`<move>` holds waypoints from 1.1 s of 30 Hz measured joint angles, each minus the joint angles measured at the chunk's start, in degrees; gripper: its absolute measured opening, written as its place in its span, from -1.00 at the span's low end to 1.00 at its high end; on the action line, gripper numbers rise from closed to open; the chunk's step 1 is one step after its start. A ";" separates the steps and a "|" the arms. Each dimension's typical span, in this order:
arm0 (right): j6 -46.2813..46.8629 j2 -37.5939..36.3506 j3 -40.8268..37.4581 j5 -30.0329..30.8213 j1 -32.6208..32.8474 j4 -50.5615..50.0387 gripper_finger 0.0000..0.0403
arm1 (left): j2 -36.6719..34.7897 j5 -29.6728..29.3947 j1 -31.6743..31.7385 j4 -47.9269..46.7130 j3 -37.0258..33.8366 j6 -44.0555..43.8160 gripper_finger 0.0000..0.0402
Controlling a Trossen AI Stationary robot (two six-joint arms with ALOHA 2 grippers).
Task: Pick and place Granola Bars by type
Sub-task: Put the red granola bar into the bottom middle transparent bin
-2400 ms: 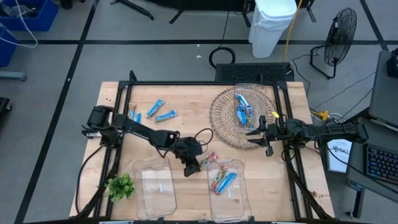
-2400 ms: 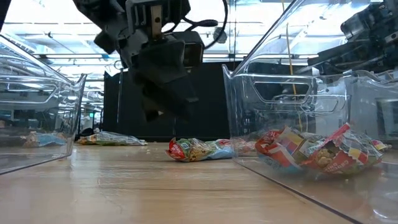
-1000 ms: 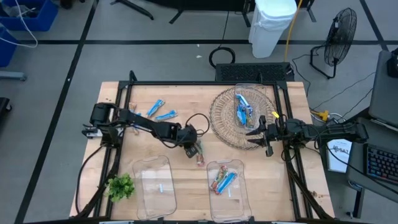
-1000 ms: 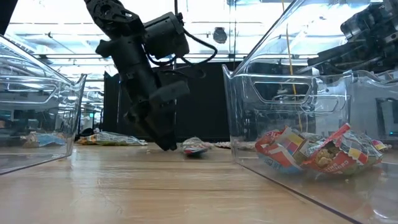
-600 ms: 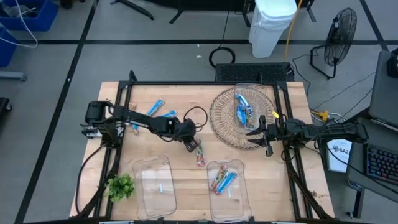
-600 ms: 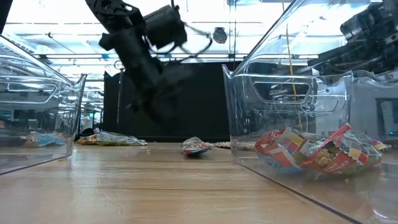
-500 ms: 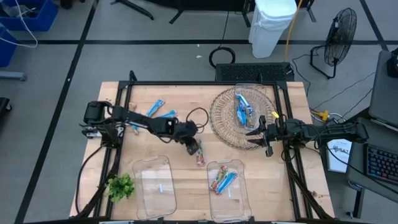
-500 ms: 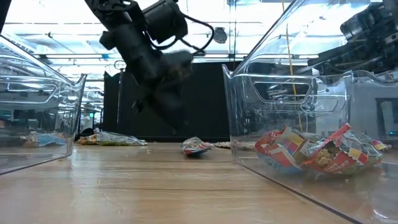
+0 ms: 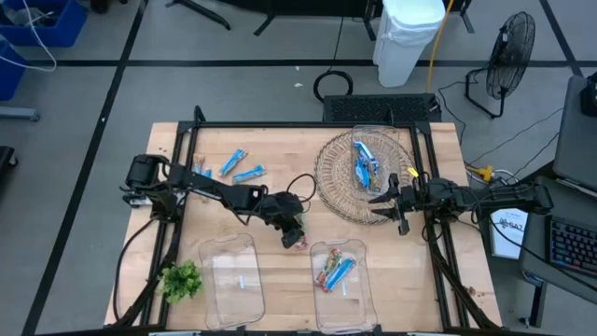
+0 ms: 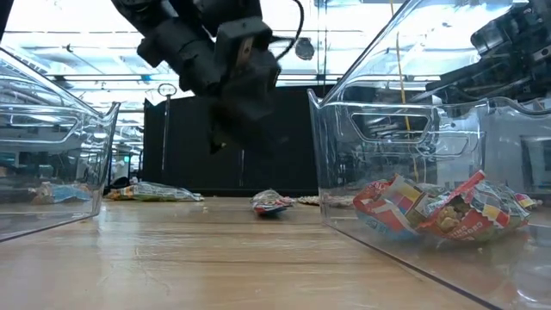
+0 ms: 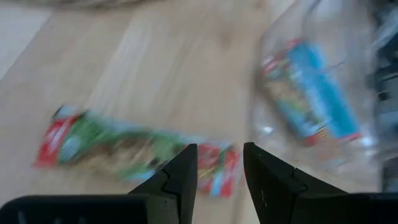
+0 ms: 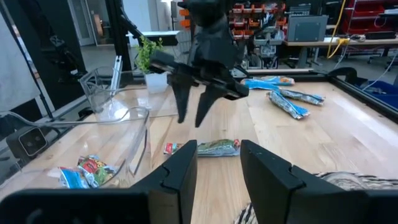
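A red-green multicoloured granola bar (image 11: pixel 134 151) lies flat on the wooden table, between the wire basket and the two clear bins; it also shows in the low view (image 10: pixel 271 204) and the right wrist view (image 12: pixel 203 147). My left gripper (image 9: pixel 295 235) hovers just above it, open, fingers pointing down (image 12: pixel 191 115), touching nothing. More blue bars (image 9: pixel 241 167) lie at the table's far left, and others fill the basket (image 9: pixel 364 163). My right gripper (image 9: pixel 384 202) waits open at the basket's right edge.
The right clear bin (image 9: pixel 359 280) holds a multicoloured and a blue bar (image 9: pixel 336 271). The left clear bin (image 9: pixel 219 271) sits near the front edge beside a green leafy sprig (image 9: pixel 182 278). A black frame rims the table.
My left gripper has lifted from table height beside the multicoloured bar, then moved toward the table's near edge until it stands over the bar. The bar has been turned on the table.
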 joint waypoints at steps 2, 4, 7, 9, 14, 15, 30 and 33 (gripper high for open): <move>-0.02 0.00 0.00 0.00 0.00 -0.02 -0.43 | 0.17 0.05 -0.43 1.87 0.04 0.04 -0.34; -0.02 0.00 0.00 0.00 -0.02 0.02 -0.43 | 0.93 0.51 -0.72 2.80 0.04 0.23 -0.34; -0.02 0.00 0.00 0.00 -0.02 0.01 -0.43 | 2.20 1.12 -0.72 3.65 0.01 0.17 -0.34; -0.02 0.02 0.00 0.01 -0.02 0.15 -0.43 | 3.04 1.35 -0.70 3.89 0.13 -0.04 -0.34; -0.02 0.42 0.00 0.04 0.00 0.24 -0.43 | 4.94 2.60 -0.67 4.60 -0.05 -0.40 -0.34; -0.01 0.41 0.00 -0.01 -0.01 -0.04 -0.43 | 4.90 2.62 -0.68 5.02 -0.05 -0.43 -0.34; -0.02 1.53 0.00 0.00 -0.02 -0.09 -0.43 | 7.45 4.67 -0.61 0.54 0.04 -4.17 -0.34; -0.02 1.53 0.00 0.00 0.00 -0.06 -0.43 | 6.75 4.66 -0.59 -1.92 0.04 -4.23 -0.34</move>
